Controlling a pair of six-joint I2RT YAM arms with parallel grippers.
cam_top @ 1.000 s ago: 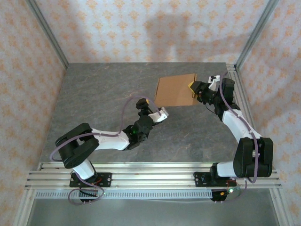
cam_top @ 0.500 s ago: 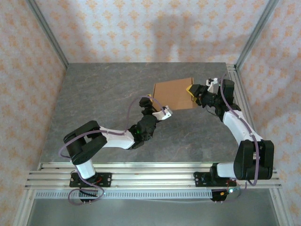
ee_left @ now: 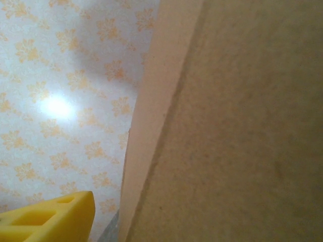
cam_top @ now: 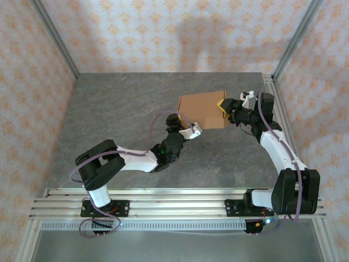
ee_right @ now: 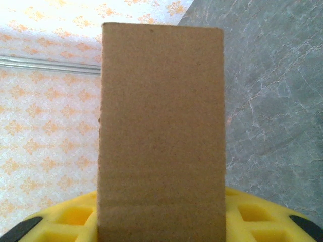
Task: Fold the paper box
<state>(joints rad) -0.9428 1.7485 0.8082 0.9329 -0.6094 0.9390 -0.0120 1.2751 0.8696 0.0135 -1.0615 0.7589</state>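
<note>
Right wrist: right jaws clamp paper box point(ee_right: 161, 131).

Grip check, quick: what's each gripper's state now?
Left gripper: by the plain brown cardboard box, jaws open, whether moving cannot be told.
Right gripper: shut on that box.

Got paper box point(cam_top: 202, 108) toward far right corner of table point(cam_top: 120, 109), well apart from left edge. Have right gripper point(cam_top: 222, 106) at box's right end, between box and table's right edge, cardboard between its pads. Left gripper point(cam_top: 194, 129) right at box's near edge, centre-table side.
</note>
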